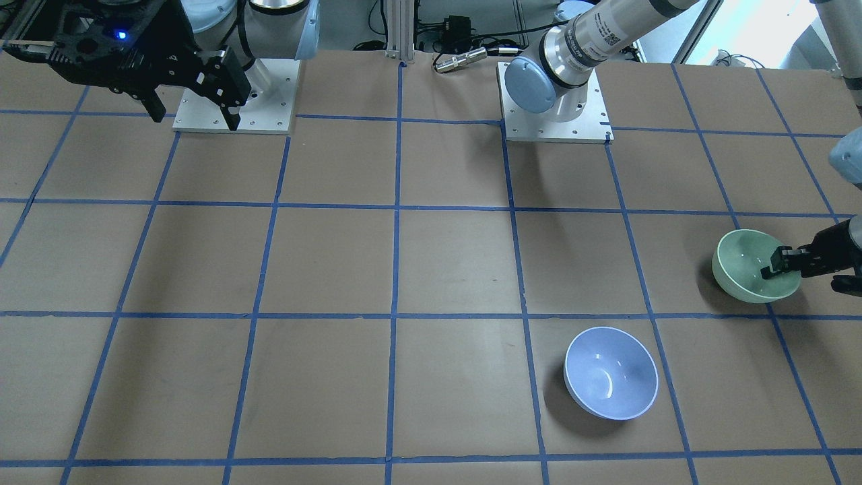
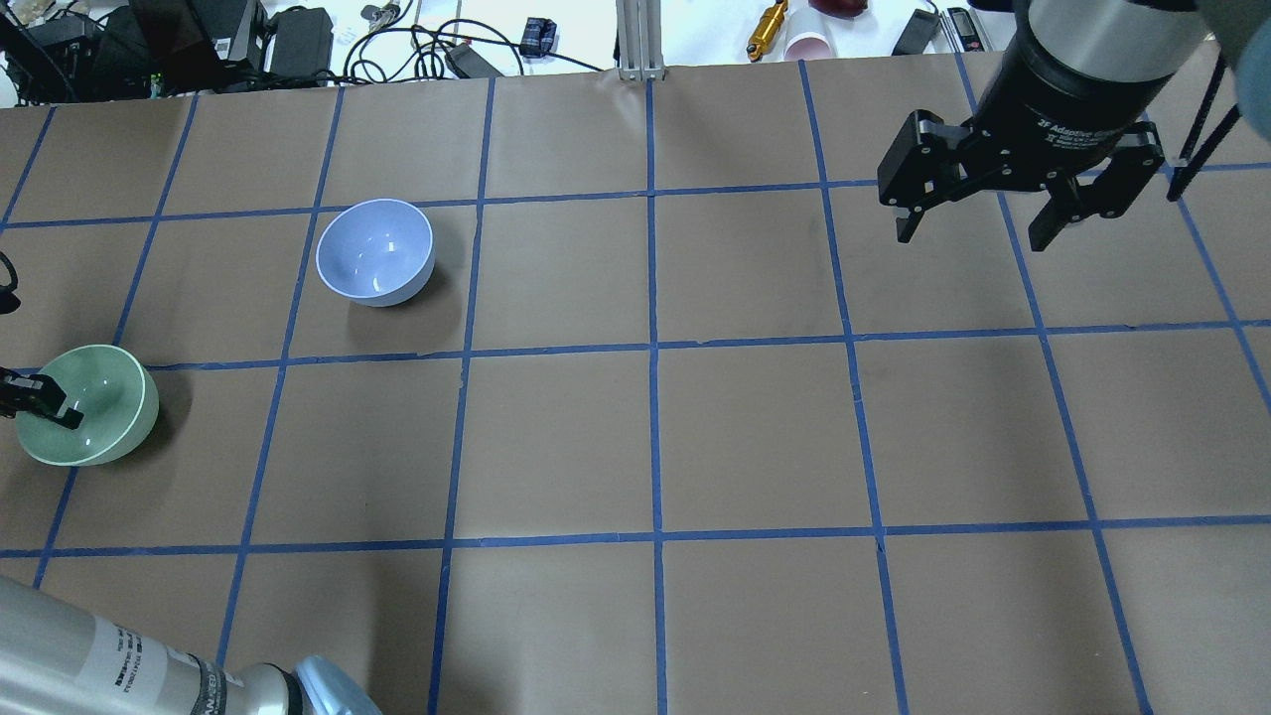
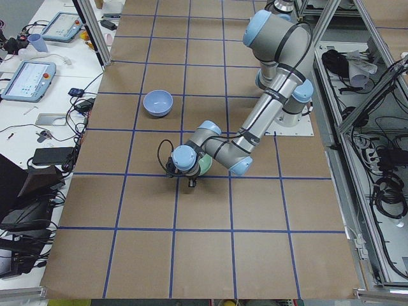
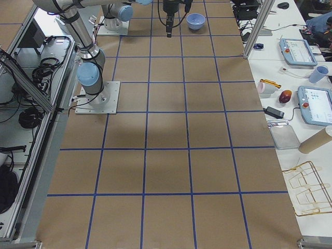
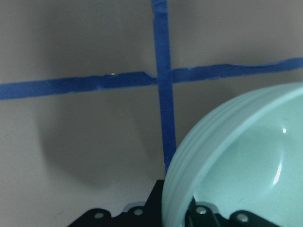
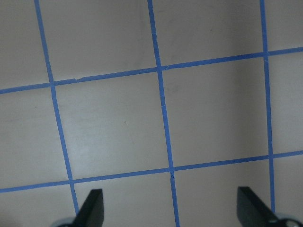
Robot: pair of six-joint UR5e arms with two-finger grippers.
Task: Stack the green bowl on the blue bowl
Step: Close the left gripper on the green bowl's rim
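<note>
The green bowl (image 1: 747, 269) is at the table's left side, tilted, also in the overhead view (image 2: 99, 402) and the left wrist view (image 5: 236, 161). My left gripper (image 1: 781, 264) is shut on its rim, one finger inside and one outside the wall. It also shows in the overhead view (image 2: 42, 402) and the left wrist view (image 5: 177, 215). The blue bowl (image 1: 610, 372) stands upright and empty on the table, about one grid square from the green bowl (image 2: 375, 250). My right gripper (image 2: 971, 238) is open and empty, high over the right side (image 1: 195, 120).
The table (image 2: 655, 437) is brown paper with a blue tape grid. The two arm bases (image 1: 555, 124) stand on white plates at the robot's edge. Cables and tools (image 2: 298, 40) lie past the far edge.
</note>
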